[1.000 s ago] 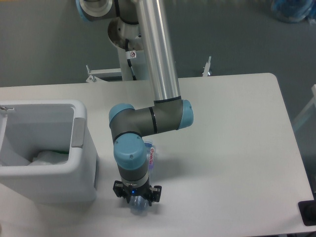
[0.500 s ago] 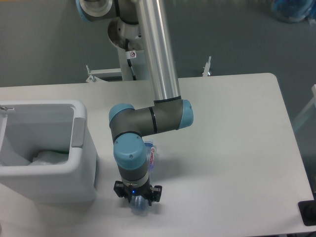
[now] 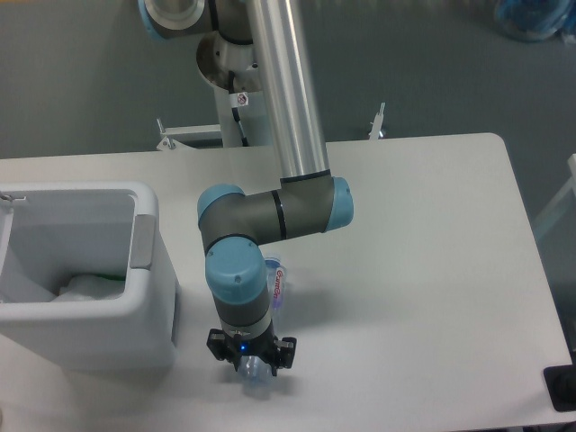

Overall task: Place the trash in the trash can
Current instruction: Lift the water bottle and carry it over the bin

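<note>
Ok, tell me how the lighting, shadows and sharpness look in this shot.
Fixed camera: even, soft overhead light; a faint shadow right of the bin; a glare streak down the arm's metal tube; the bottle under the hand is soft and mostly hidden.

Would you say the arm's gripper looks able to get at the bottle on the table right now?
Probably yes: the gripper is directly over the bottle, with nothing between them, though the wrist hides whether the fingers have closed on it.
</note>
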